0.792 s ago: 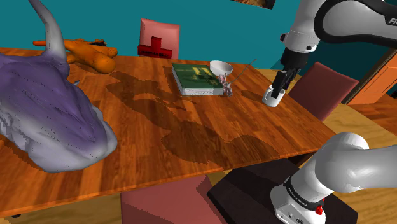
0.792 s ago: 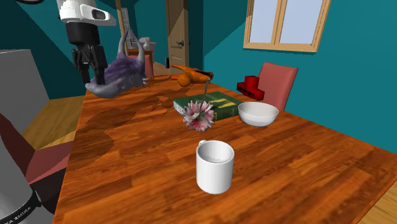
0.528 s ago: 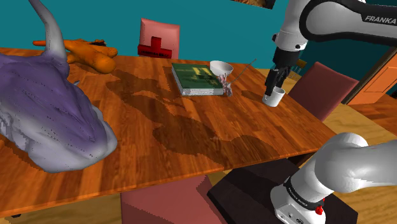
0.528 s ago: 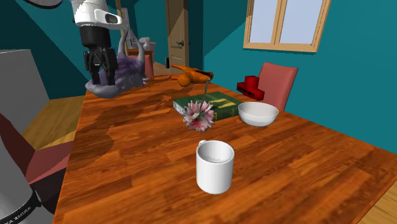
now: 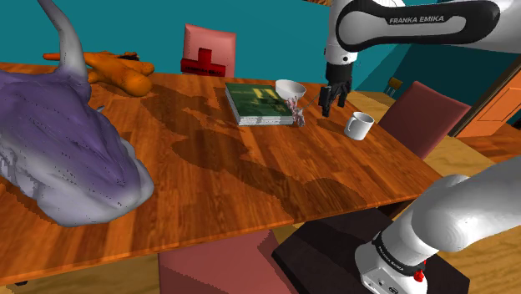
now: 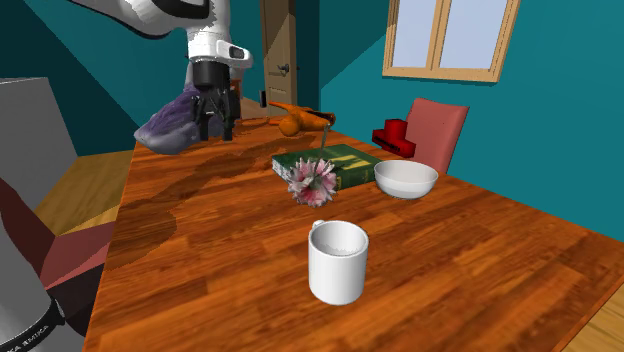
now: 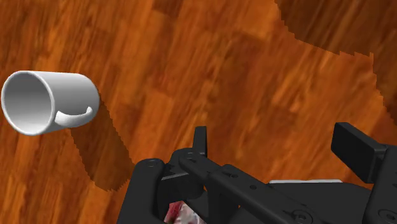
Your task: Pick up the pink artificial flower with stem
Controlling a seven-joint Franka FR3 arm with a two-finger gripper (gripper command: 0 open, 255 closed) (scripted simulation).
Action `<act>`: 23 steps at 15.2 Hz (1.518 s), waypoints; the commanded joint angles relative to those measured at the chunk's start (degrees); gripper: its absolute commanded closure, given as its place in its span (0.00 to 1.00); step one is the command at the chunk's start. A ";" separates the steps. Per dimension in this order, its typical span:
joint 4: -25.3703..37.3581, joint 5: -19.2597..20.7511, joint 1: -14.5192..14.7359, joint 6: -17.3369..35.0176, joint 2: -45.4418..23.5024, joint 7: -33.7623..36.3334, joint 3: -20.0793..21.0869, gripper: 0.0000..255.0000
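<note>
The pink artificial flower (image 5: 298, 115) lies on the wooden table (image 5: 250, 167) against the green book (image 5: 257, 102), its thin stem slanting up from the bloom. From across the table the flower (image 6: 314, 180) shows as a pink-and-white head in front of the book (image 6: 335, 165). My black gripper (image 5: 332, 97) hangs open above the table, off to one side of both the flower and the white mug (image 5: 360, 125), holding nothing. In the wrist view its fingers (image 7: 200, 143) stand apart over bare wood. A bit of the pink flower (image 7: 181, 213) peeks beside the hand, and the mug (image 7: 48, 102) lies off to one side.
A white bowl (image 5: 290, 88) sits next to the book. A big purple shark plush (image 5: 58, 142) covers the shoulder view's left of the table, with an orange toy (image 5: 117, 71) behind it. Chairs (image 5: 422, 113) stand around the table.
The arm has swung toward the shoulder view's left, nearer the flower. The fingers have stayed open and no object on the table has moved.
</note>
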State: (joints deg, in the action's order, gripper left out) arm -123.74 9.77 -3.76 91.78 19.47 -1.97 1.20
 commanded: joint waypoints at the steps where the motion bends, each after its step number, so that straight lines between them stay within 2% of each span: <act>1: 4.02 0.92 -0.34 0.08 -5.64 0.53 0.12 0.00; 8: 20.54 4.24 -1.21 -2.36 -24.88 1.46 -0.29 0.00; 14: 39.11 6.74 -1.37 -7.74 -42.30 1.07 -1.34 0.00; 23: 35.19 6.74 -1.56 -2.73 -43.58 2.38 -1.35 0.00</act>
State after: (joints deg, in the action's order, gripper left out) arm -87.89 16.51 -5.30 88.43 -24.17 0.25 -0.16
